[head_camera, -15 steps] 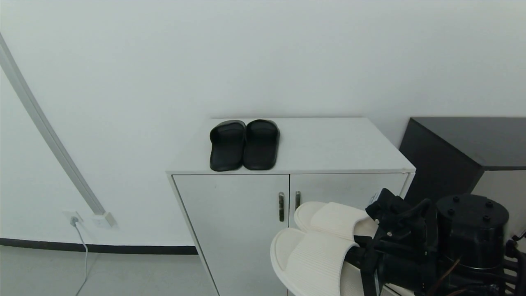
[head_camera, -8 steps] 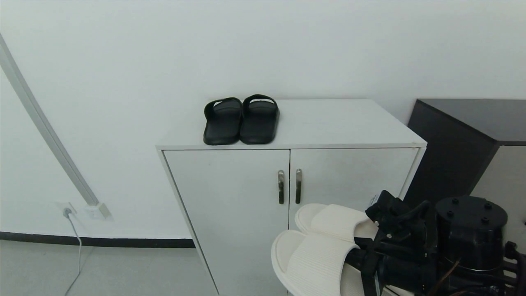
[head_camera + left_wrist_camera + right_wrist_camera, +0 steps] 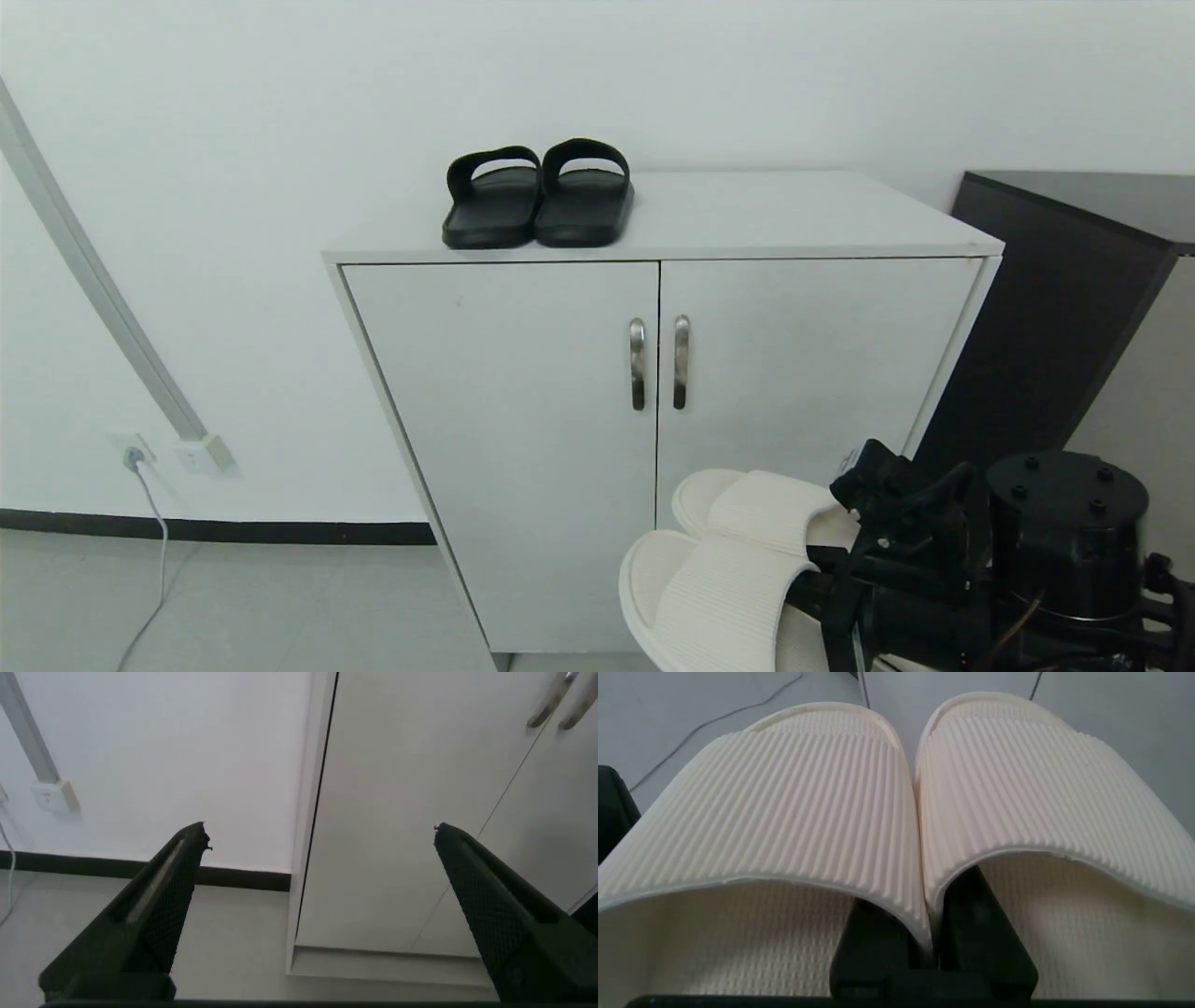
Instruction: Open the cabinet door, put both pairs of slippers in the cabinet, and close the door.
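Nearest, the right gripper (image 3: 936, 952) is clamping the pair of cream ribbed slippers (image 3: 724, 565). Its fingers are pinching the two inner walls where the slippers are pressing side by side, toes pointing away from the wrist. The pair is hanging in the air before the lower part of the right door (image 3: 803, 364) of the white cabinet (image 3: 420, 271).

The left gripper (image 3: 320, 835) is holding its two dark fingers spread wide with nothing between them, low near the cabinet's left front corner and above the grey floor (image 3: 234, 933).

Both the right door and the left door (image 3: 504, 420) are sitting shut, their two metal handles (image 3: 637, 364) standing upright just beside each other at the middle seam.

On the cabinet top (image 3: 775, 210), towards its left end, the pair of black slippers (image 3: 539, 201) is lying side by side and touching, heels at the front edge.

A dark cabinet (image 3: 1046, 327) is standing just beside the white one on the right. On the wall to the left, a grey cable (image 3: 149, 579) is hanging from a wall socket (image 3: 131, 455).
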